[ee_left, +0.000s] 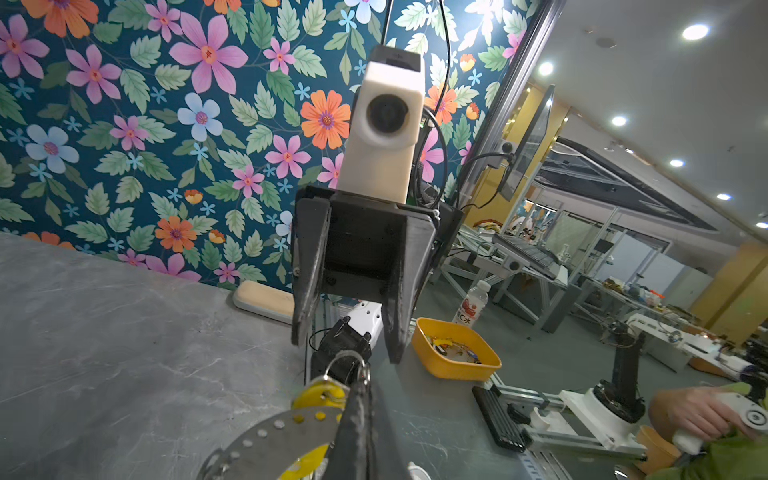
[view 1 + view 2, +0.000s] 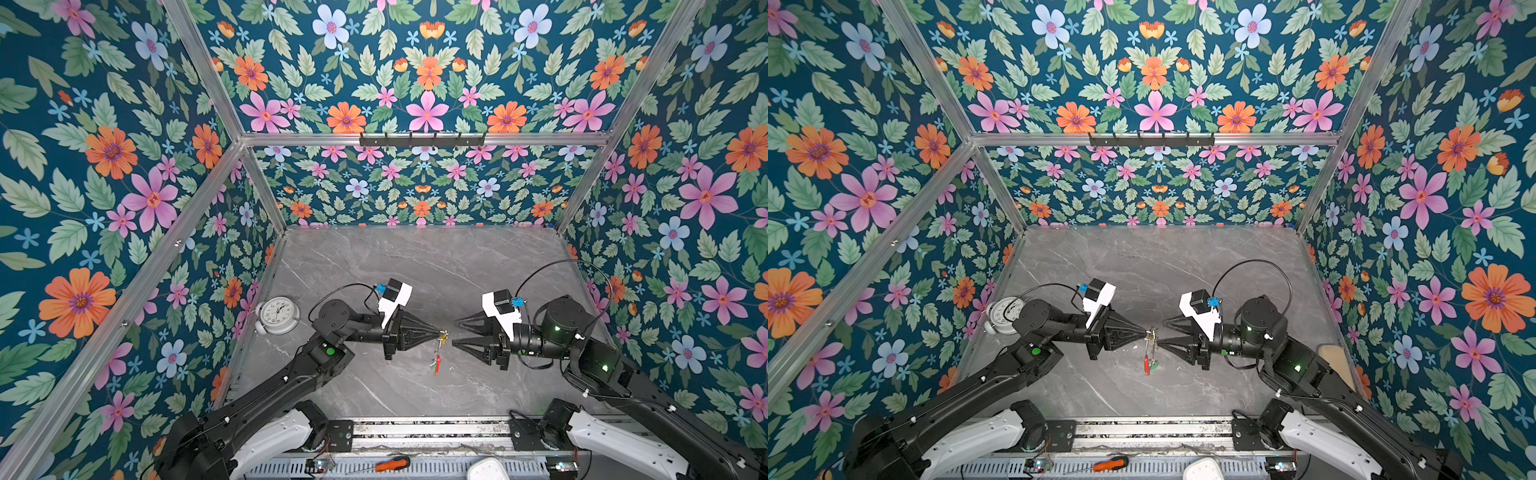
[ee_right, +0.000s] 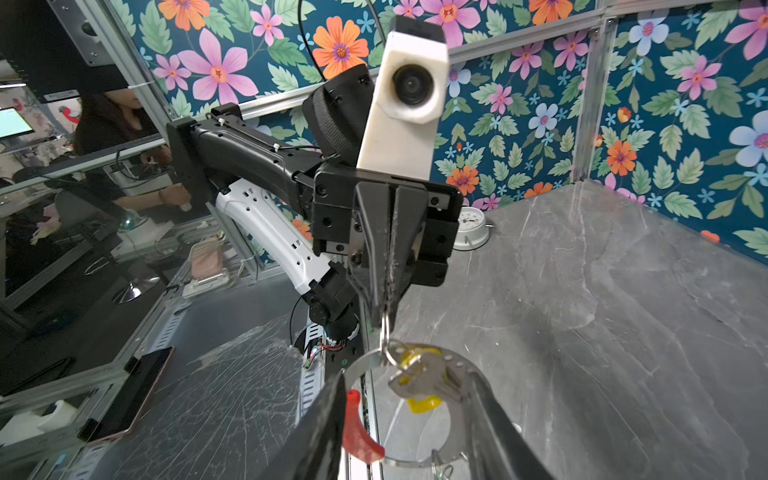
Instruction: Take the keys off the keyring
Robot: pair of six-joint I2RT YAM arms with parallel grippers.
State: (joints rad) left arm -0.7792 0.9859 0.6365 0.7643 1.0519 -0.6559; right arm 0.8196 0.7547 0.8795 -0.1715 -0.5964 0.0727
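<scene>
The keyring (image 3: 415,459) is a flat grey metal hoop with a red section (image 3: 359,432). It hangs above the marble table (image 2: 415,270) and shows edge-on in both top views (image 2: 437,361) (image 2: 1147,359). My left gripper (image 2: 439,331) (image 3: 384,309) is shut on a small wire ring (image 3: 385,336) (image 1: 345,365) that carries the hoop. A silver key with a yellow tag (image 3: 419,384) hangs there too. A green tag (image 2: 1155,365) shows lower down. My right gripper (image 2: 454,332) (image 3: 407,376) faces it with jaws apart, fingertips (image 3: 332,399) flanking the hoop's sides. I cannot tell whether they touch it.
A white alarm clock (image 2: 277,314) lies at the table's left edge. A beige case (image 2: 1335,357) sits by the right wall. An orange-handled screwdriver (image 2: 392,463) rests on the front rail. A yellow tray (image 1: 455,353) stands off the table.
</scene>
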